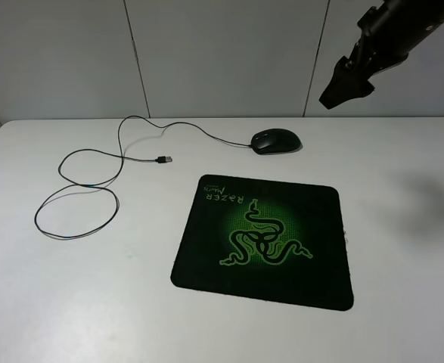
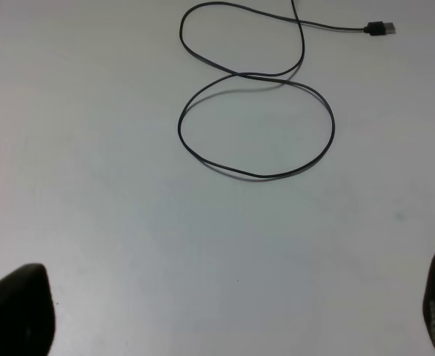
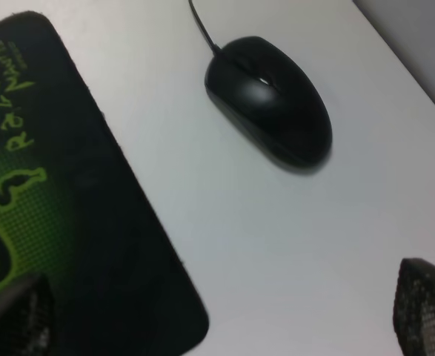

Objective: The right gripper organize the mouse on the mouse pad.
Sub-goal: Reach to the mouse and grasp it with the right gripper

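Note:
The black mouse (image 1: 276, 141) lies on the white table just behind the far edge of the mouse pad (image 1: 267, 238), not touching it. Its thin cable (image 1: 78, 200) loops off to the left and ends in a USB plug (image 1: 165, 159). My right gripper (image 1: 335, 92) hangs high above the table, up and to the right of the mouse. In the right wrist view the gripper (image 3: 217, 319) is open and empty, with the mouse (image 3: 269, 100) ahead of it and the pad's corner (image 3: 54, 193) beside it. My left gripper (image 2: 224, 315) is open and empty over bare table.
The cable loops (image 2: 254, 119) and the USB plug (image 2: 380, 28) lie ahead of the left gripper. The white table (image 1: 403, 249) ends at a white panelled wall (image 1: 222, 53) behind the mouse.

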